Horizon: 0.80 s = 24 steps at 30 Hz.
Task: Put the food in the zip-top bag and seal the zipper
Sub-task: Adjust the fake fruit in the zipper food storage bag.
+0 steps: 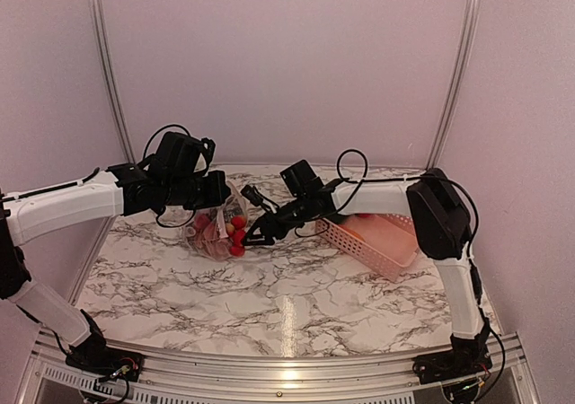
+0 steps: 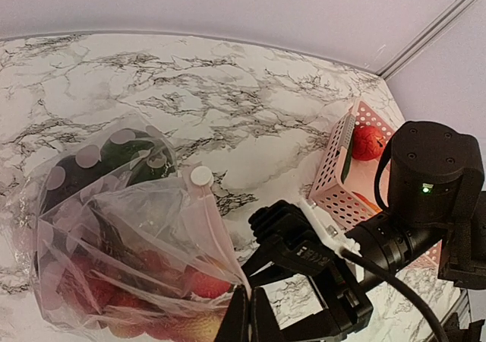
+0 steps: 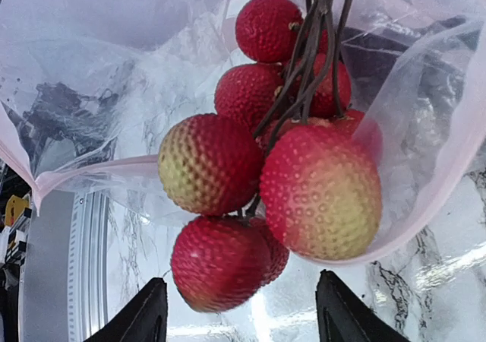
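Two white-and-black arms, black tools, loose black cables.
Left arm (image 1: 72,208): glossy white shell links, matte black joint blocks, black base. Right arm (image 1: 463,292): same white links, bulky black elbow housing (image 1: 438,214). Thin black cable (image 1: 352,163) arcs over the right forearm, and another cable loop (image 1: 162,135) sits above the left wrist. Left tool (image 2: 247,318): two slim black fingers. Right tool (image 3: 244,311): black wedge-shaped fingertips (image 3: 148,315). Left wrist view shows the right wrist's round black motor housing (image 2: 433,167) with a small green light (image 2: 427,188), plus a white bracket (image 2: 328,226) with small screws.
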{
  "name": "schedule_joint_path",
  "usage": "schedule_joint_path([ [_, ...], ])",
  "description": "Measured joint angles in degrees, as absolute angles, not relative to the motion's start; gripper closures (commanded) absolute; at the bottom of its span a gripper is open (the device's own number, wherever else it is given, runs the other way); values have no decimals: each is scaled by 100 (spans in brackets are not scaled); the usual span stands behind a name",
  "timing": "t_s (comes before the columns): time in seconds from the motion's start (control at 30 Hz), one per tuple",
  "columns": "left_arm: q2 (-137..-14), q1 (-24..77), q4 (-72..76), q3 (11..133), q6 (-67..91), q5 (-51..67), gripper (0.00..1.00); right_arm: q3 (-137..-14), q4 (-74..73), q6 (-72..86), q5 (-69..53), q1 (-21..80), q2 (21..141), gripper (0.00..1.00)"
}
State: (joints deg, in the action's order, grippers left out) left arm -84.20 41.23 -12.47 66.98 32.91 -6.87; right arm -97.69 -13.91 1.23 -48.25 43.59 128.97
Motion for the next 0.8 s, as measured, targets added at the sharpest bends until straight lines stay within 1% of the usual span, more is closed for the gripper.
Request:
schedule_joint_path([
  [0.2, -8420, 4123, -1249, 6698, 3277, -687, 100, -10073, -1520, 78, -5175, 4528, 13367, 31],
  [0.27, -8420, 4123, -1247, 6698, 3277, -681, 100, -10191, -1553, 80, -5295, 4569, 13517, 32],
  [0.37, -8420, 4123, -1249, 6698, 3277, -650, 100, -10241, -1553, 119, -5376, 4609, 13633, 42],
  [0.43, -8420, 4123, -1247, 6698, 3277, -646, 100, -10241, -1544, 204, -5380, 4609, 13657, 54],
  [0.5, -8420, 4123, -1249, 6698, 3280, -639, 100, -10241, -1505, 311, -5382, 4602, 13659, 63],
  [0.57, -8420, 4123, -1247, 6698, 3280, -613, 100, -10241, -1446, 399, -5387, 4576, 13659, 70],
  [0.6, -8420, 4123, -1247, 6698, 3282, -602, 100, -10241, -1411, 467, -5384, 4567, 13659, 72],
  [0.67, -8420, 4123, -1247, 6698, 3284, -591, 100, -10241, -1347, 545, -5389, 4536, 13659, 72],
  [0.7, -8420, 4123, -1245, 6692, 3291, -582, 100, -10241, -1308, 574, -5389, 4519, 13659, 70],
  [0.8, -8420, 4123, -1229, 6654, 3306, -545, 100, -10241, -1243, 646, -5374, 4482, 13659, 58],
])
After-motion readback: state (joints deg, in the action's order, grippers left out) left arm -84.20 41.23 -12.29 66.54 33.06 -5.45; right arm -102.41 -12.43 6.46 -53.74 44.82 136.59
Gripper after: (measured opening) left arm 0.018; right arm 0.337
